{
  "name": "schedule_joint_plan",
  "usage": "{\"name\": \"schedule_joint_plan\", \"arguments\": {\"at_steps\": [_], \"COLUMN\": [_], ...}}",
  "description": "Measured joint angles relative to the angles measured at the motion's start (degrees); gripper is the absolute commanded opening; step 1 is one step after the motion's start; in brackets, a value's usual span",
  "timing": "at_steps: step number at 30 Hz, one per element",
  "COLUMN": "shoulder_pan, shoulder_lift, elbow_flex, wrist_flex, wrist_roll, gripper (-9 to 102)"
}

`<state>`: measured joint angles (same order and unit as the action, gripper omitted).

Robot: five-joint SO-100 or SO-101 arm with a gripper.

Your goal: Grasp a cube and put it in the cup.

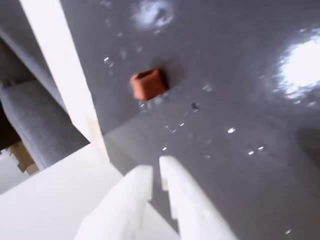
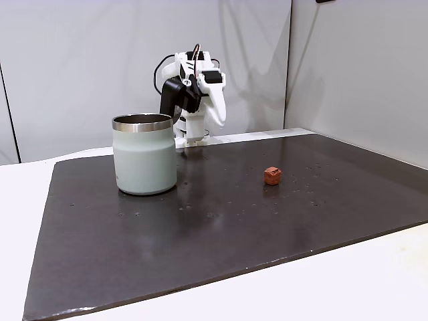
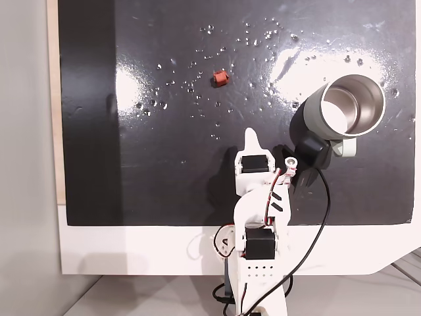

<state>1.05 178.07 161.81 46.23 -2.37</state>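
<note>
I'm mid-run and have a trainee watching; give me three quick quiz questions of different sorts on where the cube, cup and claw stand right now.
1. True or false: the cube already lies inside the cup.
2. Multiple choice: in the fixed view from the front, the cube lies (A) left of the cup, (B) right of the cup, (C) behind the cup.
3. Short answer: is the claw touching the cube in the wrist view?

Key
1. False: it sits on the dark mat, apart from the cup.
2. B.
3. No: the claw's tips are nearly together, with bare mat between them and the cube.
</note>
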Motion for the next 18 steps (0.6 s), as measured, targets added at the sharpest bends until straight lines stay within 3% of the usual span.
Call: {"name": "schedule_joint_plan", "arguments": {"at_steps": [9,18], "shoulder_pan": [-0.4,-1.6], "shoulder_lift": [-18.2,-36.3], "elbow_flex": [-18.0,-39.3], "wrist_flex": [0.0,6.0], "wrist_roll": [-0.4,-1.1], "gripper": [0,0]}}
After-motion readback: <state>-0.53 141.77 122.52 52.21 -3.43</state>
